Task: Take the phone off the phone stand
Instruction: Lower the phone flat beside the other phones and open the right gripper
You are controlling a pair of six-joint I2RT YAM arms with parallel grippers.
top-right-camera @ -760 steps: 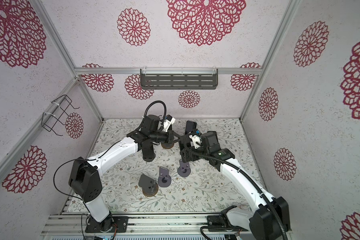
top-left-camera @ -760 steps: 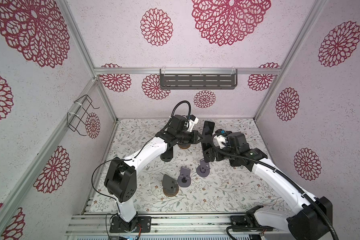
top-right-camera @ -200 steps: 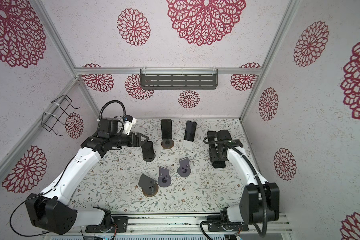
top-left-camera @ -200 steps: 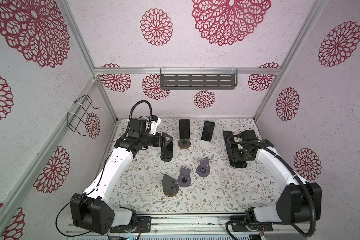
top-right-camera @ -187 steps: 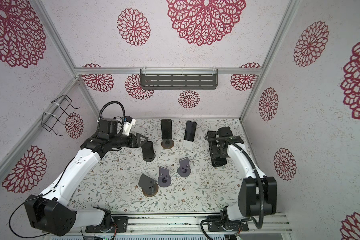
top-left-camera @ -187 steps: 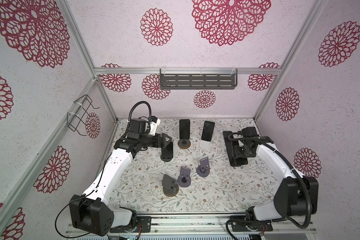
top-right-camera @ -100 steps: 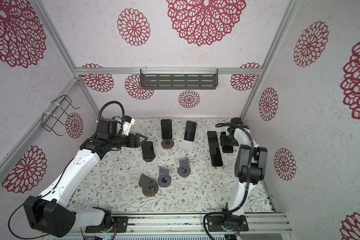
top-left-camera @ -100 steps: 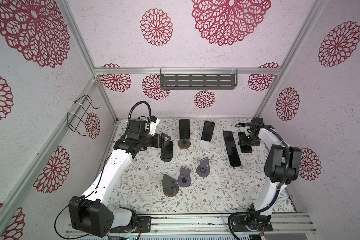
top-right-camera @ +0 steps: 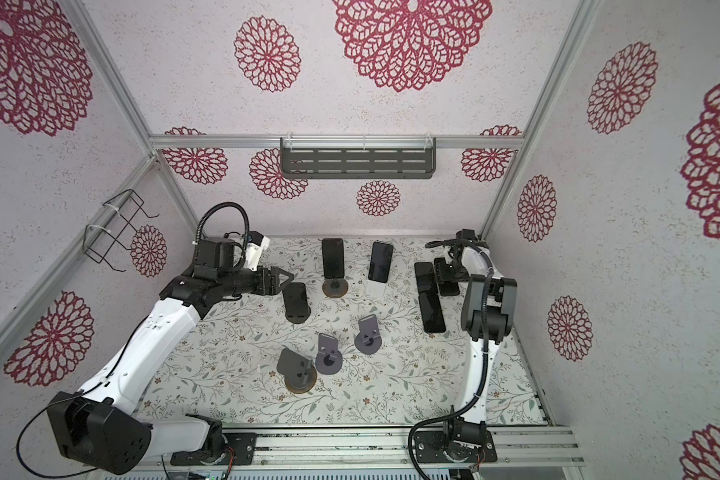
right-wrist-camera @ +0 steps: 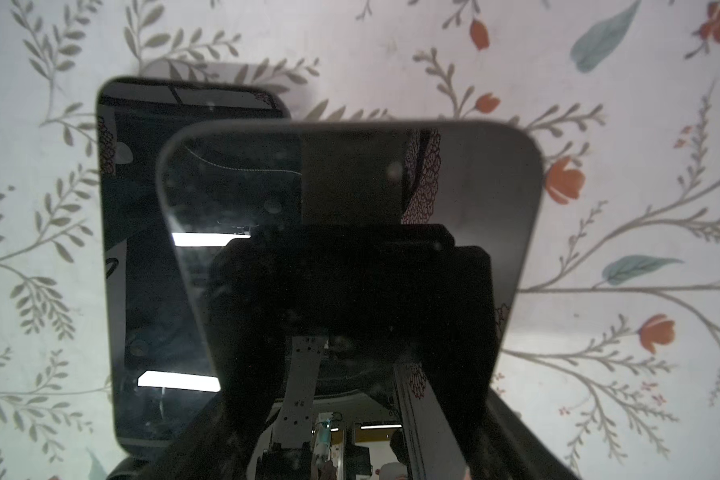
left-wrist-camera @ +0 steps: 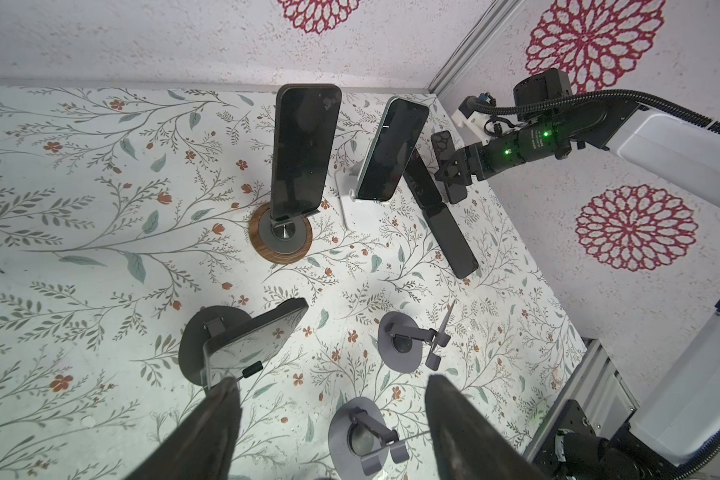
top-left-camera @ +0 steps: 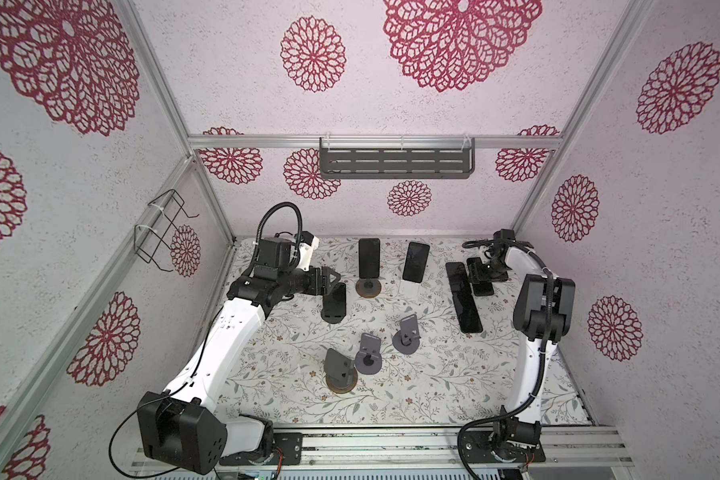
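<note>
**Top views.** Landmark: wood stand (top-left-camera: 368, 288), mid-back of the floor.
- On it: wood stand phone (top-left-camera: 368, 257), upright.
- Just left of it, toward the rail: dark stand phone (top-left-camera: 334, 300), leaning back in its cradle. This is the likely next item.
- Left gripper (top-left-camera: 334, 277): just beside that phone's top edge, jaws apart and empty.
- Right of the landmark: white stand phone (top-left-camera: 415, 262).
- Further right: two flat phones (top-left-camera: 463, 297), end to end.
- Right gripper (top-left-camera: 485, 272): beyond them, by the right wall, over the held phone (top-left-camera: 482, 289).
- Toward the rail from the landmark: three empty stands (top-left-camera: 370, 355).

**Left wrist.**
- Fingers (left-wrist-camera: 213, 432) are wide apart with nothing between them.
- The dark stand phone (left-wrist-camera: 252, 345) is just ahead of one finger and rests on a small lip.

**Right wrist.**
- The held phone (right-wrist-camera: 350, 178) lies between the fingers, raised over one flat phone (right-wrist-camera: 142, 249).
- Pad contact is in shadow, so the clamp across its width is a judgement.

**Handling (judged).**
- The phone is stiff and dense for its size, with slick glass that could crack if dropped.
- Grip across the long edges at mid-height, above the lip.
- Lift along the cradle's slope; the light stand may drag or tip.

**Room.**
- The back wall is near, behind the landmark.
- The right wall is just beside the right gripper.
- There is open floor left of the dark stand.
- There is also a lane between the dark stand and the empty stands.
</note>
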